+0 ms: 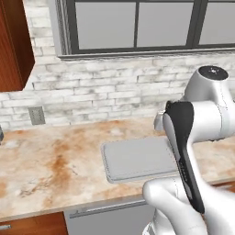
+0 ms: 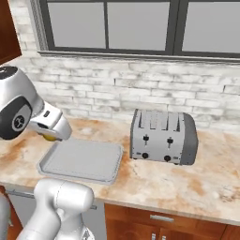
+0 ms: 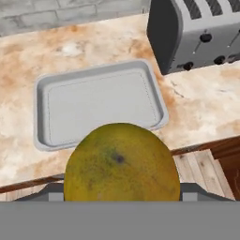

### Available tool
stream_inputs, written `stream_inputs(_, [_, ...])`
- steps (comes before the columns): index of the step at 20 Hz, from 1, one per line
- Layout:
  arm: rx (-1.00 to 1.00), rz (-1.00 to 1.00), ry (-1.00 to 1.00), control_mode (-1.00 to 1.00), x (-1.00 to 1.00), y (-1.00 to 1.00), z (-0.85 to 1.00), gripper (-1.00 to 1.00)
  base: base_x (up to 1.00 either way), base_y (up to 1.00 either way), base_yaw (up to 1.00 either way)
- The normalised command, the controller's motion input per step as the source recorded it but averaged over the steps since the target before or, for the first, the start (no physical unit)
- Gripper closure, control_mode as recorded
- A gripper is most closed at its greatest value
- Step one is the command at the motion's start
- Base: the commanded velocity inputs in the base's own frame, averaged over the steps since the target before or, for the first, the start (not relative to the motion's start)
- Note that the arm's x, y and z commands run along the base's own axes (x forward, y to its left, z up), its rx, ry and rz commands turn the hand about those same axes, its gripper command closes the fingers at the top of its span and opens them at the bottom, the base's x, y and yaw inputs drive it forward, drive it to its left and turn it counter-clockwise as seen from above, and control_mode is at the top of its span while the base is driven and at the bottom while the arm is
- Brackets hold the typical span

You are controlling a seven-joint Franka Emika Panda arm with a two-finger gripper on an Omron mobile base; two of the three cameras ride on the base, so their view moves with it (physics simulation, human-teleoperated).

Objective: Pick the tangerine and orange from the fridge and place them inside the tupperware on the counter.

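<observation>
Your gripper (image 3: pixel 121 199) carries a round citrus fruit (image 3: pixel 121 161) above the near edge of the counter (image 1: pixel 46 170), its jaws closed on either side of the yellow-orange globe. Whether this is the tangerine or the orange cannot be told from here. In the right base view a sliver of the fruit shows just under the white wrist, over the far left corner of the tupperware (image 2: pixel 79 161).

The tupperware lies flat and bare on the marbled stone, its low rim unobstructed, with the silver toaster (image 2: pixel 161 136) just beside it to the right. A brick wall and a window run behind.

Treat the fruit as light but firm, with a smooth, slightly dimpled skin that could slip if your hold eases too soon. Being round, it will likely roll once freed, so you would do well to lower it close to the middle of the tray's floor, away from the rim, before letting go. Your grip looks to sit across the widest part, the safest place for it.

Judging by the empty tray, the second fruit is yet to be fetched from the fridge.
</observation>
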Motion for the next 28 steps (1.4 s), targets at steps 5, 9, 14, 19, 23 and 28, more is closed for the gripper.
stream_inputs(5, [0.0, 0.0, 0.37, -1.0, 0.08, 0.08, -0.73, 1.0, 0.0, 0.0, 0.0])
stream_inputs(9, [0.0, 0.0, 0.0, -1.0, 0.02, 0.0, -0.7, 1.0, 0.0, 0.0, 0.0])
stream_inputs(14, [0.0, 0.0, -0.05, -1.0, 0.13, 0.0, -0.62, 1.0, 0.0, 0.0, 0.0])
stream_inputs(19, [0.04, 0.0, 0.0, -1.0, 0.57, 0.0, -0.45, 1.0, 0.0, 0.0, 0.0])
stream_inputs(23, [0.07, 0.0, 0.0, -1.0, 0.7, 0.0, -0.34, 1.0, 0.0, 0.0, 0.0])
stream_inputs(28, [0.03, 0.0, 0.0, -1.0, 0.68, 0.0, -0.34, 1.0, 0.0, 0.0, 0.0])
